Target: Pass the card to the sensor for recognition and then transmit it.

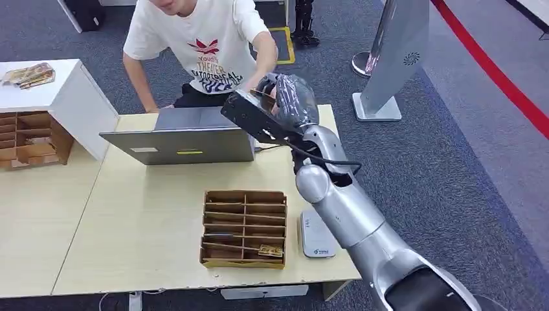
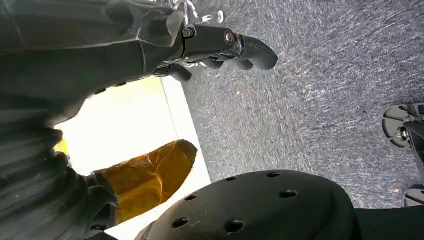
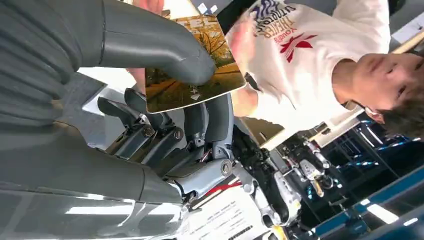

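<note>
Right hand (image 1: 285,97): raised over the far edge of the bench, extended toward the person; the card is held between the thick thumb and the darker fingers (image 3: 210,120), as shown in the right wrist view; the grip is judged firm enough to carry but loose enough to release.
Card (image 3: 192,75): a picture card in autumn colours, pinched with the thumb across the middle of its face so that only its outer parts are left free for another hand to take; it is held off the bench, well apart from the sensor.
Person's hand (image 3: 240,40): blurred, reaching in just beside the card; whether it is touching the card cannot be told.
Person (image 1: 201,45): in a white printed shirt, leaning in behind the laptop (image 1: 184,137); positioned to receive.
Sensor (image 1: 317,234): a small white reader flat on the bench (image 1: 129,220), beside the cardboard tray; placed within easy reach of the right arm.
Cardboard tray (image 1: 245,227): divided into slots; one further card (image 1: 272,250) is lying in the nearest slot.
Left hand (image 2: 215,45): hanging beside the bench edge above the carpet; fingers open, nothing held.
Step in hand: judged to be the handover; recognition at the sensor is taken as done, on position alone.
Risk: early release may drop the card onto the laptop.
</note>
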`<action>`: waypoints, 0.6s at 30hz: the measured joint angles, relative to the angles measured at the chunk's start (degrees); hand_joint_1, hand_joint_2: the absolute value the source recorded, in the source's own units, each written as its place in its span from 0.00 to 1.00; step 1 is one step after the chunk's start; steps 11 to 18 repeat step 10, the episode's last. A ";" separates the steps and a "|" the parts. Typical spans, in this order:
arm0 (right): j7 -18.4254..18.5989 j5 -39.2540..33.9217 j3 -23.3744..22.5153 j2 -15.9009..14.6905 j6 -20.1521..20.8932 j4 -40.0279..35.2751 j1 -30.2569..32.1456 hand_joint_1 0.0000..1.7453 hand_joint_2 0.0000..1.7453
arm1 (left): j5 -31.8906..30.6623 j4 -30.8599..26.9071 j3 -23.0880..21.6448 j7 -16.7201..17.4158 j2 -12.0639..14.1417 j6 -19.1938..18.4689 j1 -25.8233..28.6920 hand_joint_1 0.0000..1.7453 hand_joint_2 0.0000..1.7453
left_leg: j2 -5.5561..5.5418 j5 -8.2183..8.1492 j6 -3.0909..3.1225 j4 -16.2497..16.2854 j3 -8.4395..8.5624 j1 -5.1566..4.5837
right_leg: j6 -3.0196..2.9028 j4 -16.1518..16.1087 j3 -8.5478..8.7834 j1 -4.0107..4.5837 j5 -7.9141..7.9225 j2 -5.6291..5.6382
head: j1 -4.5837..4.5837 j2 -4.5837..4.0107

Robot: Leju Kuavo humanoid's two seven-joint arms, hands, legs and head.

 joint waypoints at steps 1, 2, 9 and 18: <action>0.13 0.50 0.02 0.28 -0.02 0.90 -0.38 0.37 1.00 | -0.15 0.00 0.00 0.04 0.00 0.00 -0.03 0.00 1.00 | 0.00 0.00 0.00 0.00 0.00 0.00 | 0.00 0.00 0.00 0.00 0.00 0.00 | 0.02 0.00; 0.28 0.94 0.04 0.57 -0.02 1.73 -0.79 0.37 1.00 | -0.31 0.00 0.00 0.07 -0.02 0.00 -0.04 0.00 1.00 | 0.01 0.00 0.00 0.00 0.00 0.00 | 0.00 0.00 0.00 0.00 0.00 0.00 | 0.00 0.00; 0.83 2.69 0.15 2.14 2.17 7.80 -2.06 0.00 0.00 | -0.35 0.00 0.00 0.33 -0.17 0.02 -0.27 0.00 1.00 | 0.00 0.00 0.00 0.00 0.00 0.00 | 0.00 0.00 0.00 0.00 0.00 0.00 | 0.00 0.00; 0.18 2.14 0.15 2.27 3.17 8.30 -2.05 0.00 0.00 | -0.22 0.00 0.00 0.33 -0.17 0.02 -0.27 0.00 1.00 | 0.01 0.00 0.00 0.00 0.00 0.00 | 0.00 0.00 0.00 0.00 0.00 0.00 | 0.02 0.00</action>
